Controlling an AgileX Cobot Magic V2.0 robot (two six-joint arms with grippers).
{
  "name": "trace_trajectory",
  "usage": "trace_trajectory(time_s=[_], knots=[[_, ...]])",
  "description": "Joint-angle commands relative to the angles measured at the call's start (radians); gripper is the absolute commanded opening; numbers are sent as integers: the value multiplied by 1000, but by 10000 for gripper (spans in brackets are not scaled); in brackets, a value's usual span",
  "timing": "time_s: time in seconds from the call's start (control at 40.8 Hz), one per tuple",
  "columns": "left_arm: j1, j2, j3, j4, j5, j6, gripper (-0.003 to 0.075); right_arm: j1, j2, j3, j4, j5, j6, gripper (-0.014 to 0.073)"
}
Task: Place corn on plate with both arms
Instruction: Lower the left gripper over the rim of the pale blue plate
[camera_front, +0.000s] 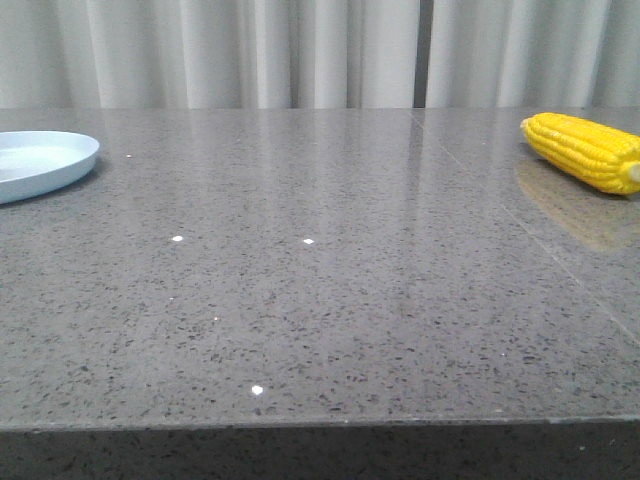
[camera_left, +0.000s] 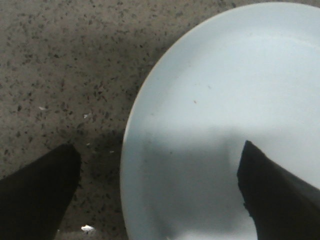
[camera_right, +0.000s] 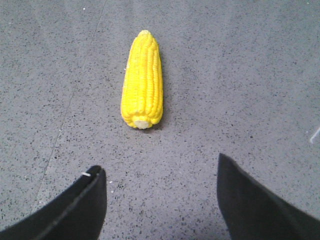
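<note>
Corn (camera_front: 585, 150) lies at the far right edge of the front view, on the grey speckled table (camera_front: 320, 300), its tapered tip pointing toward the middle of the frame and its pale stub cut off by the right border. A faint yellow reflection shows on the glossy tabletop just below it. The plate (camera_front: 40, 160) sits at the far left edge of the same view, partly out of frame, so corn and plate are well apart, at opposite sides of the picture. Pale curtains (camera_front: 300, 50) hang across the top of the frame behind the table. Neither arm shows in the front view.

In the left wrist view, the plate (camera_left: 225, 100) fills the right and centre of the frame, its rim curving down through the middle. The left gripper (camera_left: 160, 190) hangs above the rim with its dark fingers spread wide: one finger (camera_left: 35, 190) at lower left over bare table, the other at lower right over the plate. Nothing is between them.

In the right wrist view, the corn (camera_right: 142, 80) lies in the upper centre of the frame, lengthwise, stub end nearer the fingers and tip toward the top. The right gripper (camera_right: 160, 195) is spread wide too, one finger (camera_right: 75, 205) at lower left and one at lower right, holding nothing and clear of the cob, with bare table between them.
</note>
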Motion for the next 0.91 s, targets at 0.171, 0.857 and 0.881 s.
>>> trace_trajectory(time_s=[0.171,0.857,0.881], knots=[[2,-29,-33,-32,-39,2,330,-2,6,-27,-13,-64,-3,500],[-77,-116,-33,-183,37,74,-20,-2,6,-27,-13,-64,-3,500],[-91,-130,-33,-185,38,74,-20,-2,6,-27,-13,-64,-3,500]])
